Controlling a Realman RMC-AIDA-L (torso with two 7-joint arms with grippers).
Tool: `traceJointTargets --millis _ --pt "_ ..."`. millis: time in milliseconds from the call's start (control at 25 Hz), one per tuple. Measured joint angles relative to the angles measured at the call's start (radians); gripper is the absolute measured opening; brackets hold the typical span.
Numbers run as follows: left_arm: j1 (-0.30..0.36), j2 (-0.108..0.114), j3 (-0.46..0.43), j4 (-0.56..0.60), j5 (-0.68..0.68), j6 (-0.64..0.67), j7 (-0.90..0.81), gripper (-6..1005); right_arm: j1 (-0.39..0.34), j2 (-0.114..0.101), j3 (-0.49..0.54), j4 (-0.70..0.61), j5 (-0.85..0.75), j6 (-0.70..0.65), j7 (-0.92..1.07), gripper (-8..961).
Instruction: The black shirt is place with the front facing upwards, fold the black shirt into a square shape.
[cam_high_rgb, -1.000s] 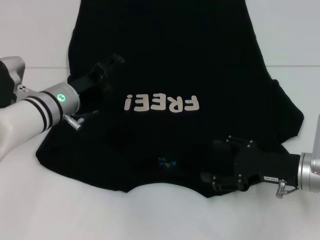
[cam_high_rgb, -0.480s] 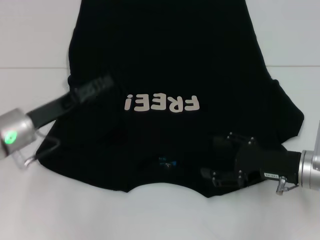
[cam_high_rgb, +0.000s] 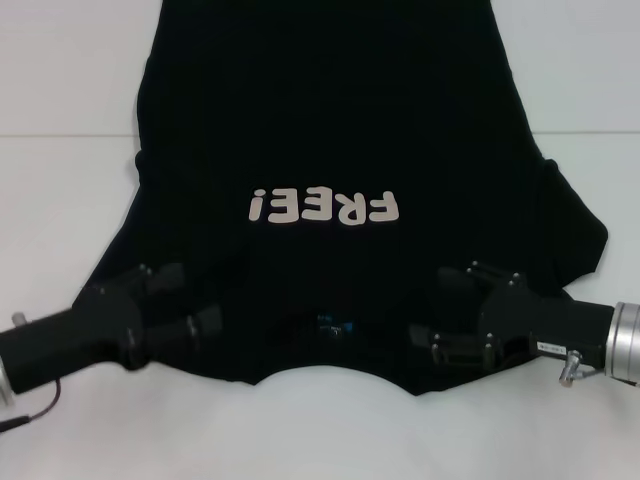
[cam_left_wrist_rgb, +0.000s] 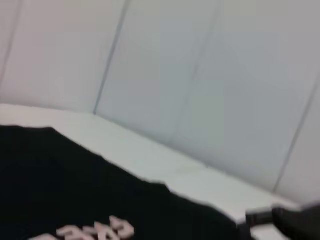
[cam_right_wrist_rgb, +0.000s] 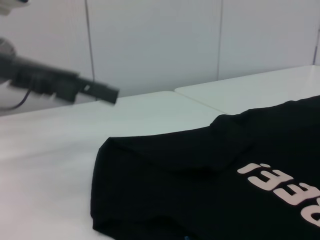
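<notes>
White worktop (cam_high_rgb: 60, 200) carries the black shirt (cam_high_rgb: 330, 130), spread front-up, collar nearest the robot. At 7 o'clock the left end effector (cam_high_rgb: 185, 305) hovers well above the shirt's near left shoulder — fingers parted, nothing between them. At 5 o'clock the right end effector (cam_high_rgb: 440, 315) sits over the near right shoulder, also spread. "FREE!" lettering (cam_high_rgb: 325, 207) lies mid-chest; hem runs toward 12.
</notes>
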Motion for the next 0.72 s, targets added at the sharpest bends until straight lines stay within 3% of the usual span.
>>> traceJointTargets --millis 200,320,400,520,720 --pt "0.0 -0.002 -0.002 0.013 0.052 0.0 0.064 904 -0.017 -0.005 0.033 -0.051 0.002 -0.03 0.189 941" --pt "0.002 -0.002 -0.001 0.023 0.052 0.007 0.099 905 -0.048 -0.011 0.046 -0.193 -0.011 -0.06 0.472 941" --pt "0.005 -0.002 -0.001 0.029 0.053 0.01 0.119 905 -0.066 -0.028 0.047 -0.295 -0.035 -0.074 0.705 941" --pt "0.008 -0.002 -0.001 0.037 0.053 0.02 0.139 905 -0.067 -0.092 0.048 -0.429 -0.125 -0.126 1.095 941" --pt "0.009 -0.001 0.001 0.046 0.058 0.029 0.153 906 0.0 -0.211 0.061 -0.466 -0.31 -0.215 1.547 941"
